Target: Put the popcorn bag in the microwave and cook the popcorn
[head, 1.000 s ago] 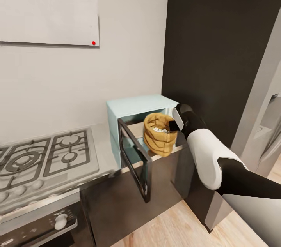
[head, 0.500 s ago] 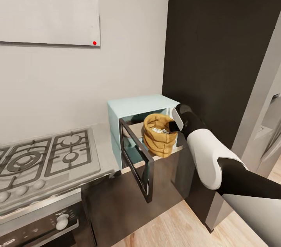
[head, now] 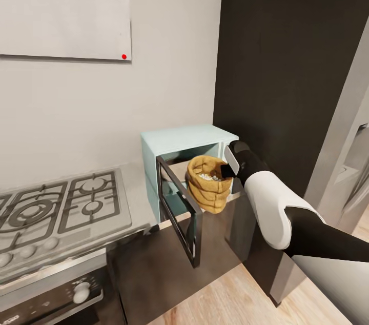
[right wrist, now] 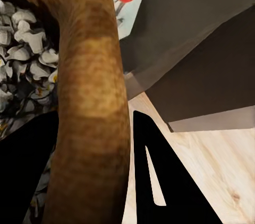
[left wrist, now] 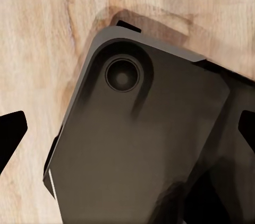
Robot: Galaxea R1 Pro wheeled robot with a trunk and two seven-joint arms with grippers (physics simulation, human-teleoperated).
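Since a second ago, popcorn bag [head: 207,184] and right gripper [head: 225,170] lowered slightly in front of the microwave [head: 177,143] opening; the view has also shifted a little. Item: popcorn bag, tan burlap sack, rolled rim, held upright in the air at the mouth of the microwave, just in front of the cavity and above the worktop [head: 136,189] edge; whether its base touches anything cannot be told. Contents: popcorn [head: 211,177], pale kernels heaped inside the sack, also seen close in the right wrist view [right wrist: 21,59]. Right fingers [right wrist: 159,176]: closed on the bag's rolled rim [right wrist: 93,102], one dark finger each side of it. Microwave: pale mint-blue box at the end of the worktop, door [head: 179,204] swung wide open toward the robot. Gas hob [head: 56,209]: beside the microwave, unused. Left gripper [left wrist: 127,128]: hanging low over wooden floor [left wrist: 32,33] and the robot's dark base; finger state cannot be told. Step in hand, judged: inserting the bag into the microwave. Next move calls for: a short push forward into the cavity, keeping the sack upright so no kernels spill, clearing the door frame, then setting it down, releasing the rim, withdrawing the arm and closing the door.
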